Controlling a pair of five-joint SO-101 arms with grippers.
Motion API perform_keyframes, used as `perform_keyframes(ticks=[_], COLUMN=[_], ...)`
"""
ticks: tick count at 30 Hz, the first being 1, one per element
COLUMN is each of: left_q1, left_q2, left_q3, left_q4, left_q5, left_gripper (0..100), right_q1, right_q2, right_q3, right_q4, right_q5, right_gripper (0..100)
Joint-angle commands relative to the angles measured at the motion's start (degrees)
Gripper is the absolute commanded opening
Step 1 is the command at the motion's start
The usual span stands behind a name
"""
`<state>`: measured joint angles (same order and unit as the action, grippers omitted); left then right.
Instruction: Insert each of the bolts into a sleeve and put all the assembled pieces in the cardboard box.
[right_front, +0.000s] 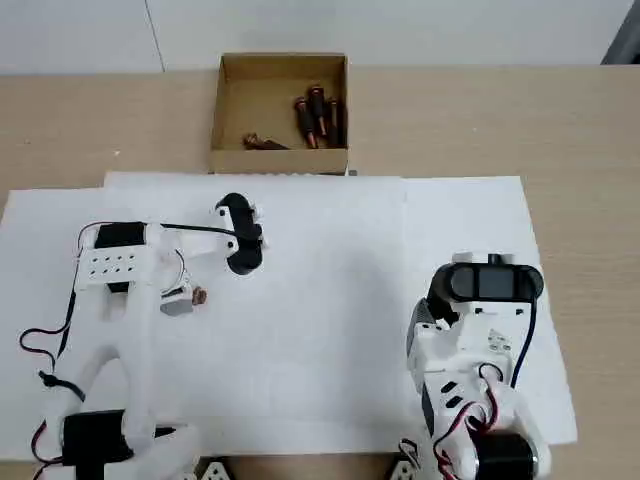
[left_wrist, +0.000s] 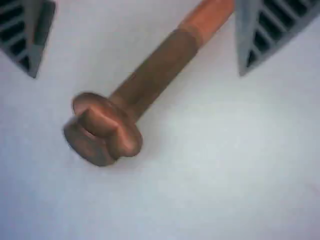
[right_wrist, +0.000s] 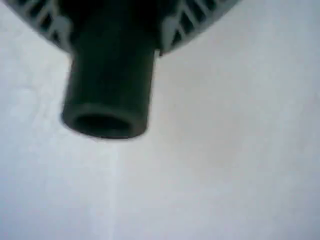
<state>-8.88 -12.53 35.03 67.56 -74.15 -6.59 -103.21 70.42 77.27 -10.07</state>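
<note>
From the high view, the box (right_front: 280, 160) sat at 12 o'clock on the table, past the far edge of the paper (right_front: 330, 330). Inside it, a cluster of assembled pieces (right_front: 320, 115) lay toward 2 o'clock, and one more lay at 7 o'clock against the front wall. Their exact number could not be told. The rest of the box floor was bare. The left gripper (right_front: 188, 298) was down on the paper at 9 o'clock, with the head of a bolt (right_front: 199, 295) showing at its tip. The right arm (right_front: 480, 300) stood folded at 4 o'clock, well apart from the left.

In the left wrist view, the bolt (left_wrist: 102, 130) lay flat on the paper, its head toward the camera's near side and its shaft running back between the fingers (left_wrist: 270, 35). The fingers stood wide apart. One was just beside the shaft and the other well clear, so the bolt looked straddled rather than clamped. This was probably a position for closing on the shaft and lifting it.

In the right wrist view, the right gripper (right_wrist: 112, 35) was closed on a black sleeve (right_wrist: 107, 90), gripping its rear part. The open mouth stuck out free over the paper. Held that way, the sleeve seemed to be offered as a socket for the bolt.
</note>
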Motion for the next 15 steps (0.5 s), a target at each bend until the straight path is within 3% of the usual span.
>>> perform_keyframes(ticks=[1,7,15], left_q1=[1.0,0.7,0.7], left_q2=[-1.7,6.0,14.9], left_q3=[-0.1,-2.8,-10.5], left_q4=[-1.4,-4.2,0.9], left_q5=[-3.4,-3.3,-2.4], left_gripper=[25,25,24], right_q1=[-0.1,-0.2,-0.3], right_q2=[-0.5,-0.5,-0.5], right_q3=[-0.4,-0.4,-0.4], right_q4=[-1.0,-1.0,-1.0], right_q5=[0.5,0.6,0.6], right_gripper=[0.3,0.3,0.3])
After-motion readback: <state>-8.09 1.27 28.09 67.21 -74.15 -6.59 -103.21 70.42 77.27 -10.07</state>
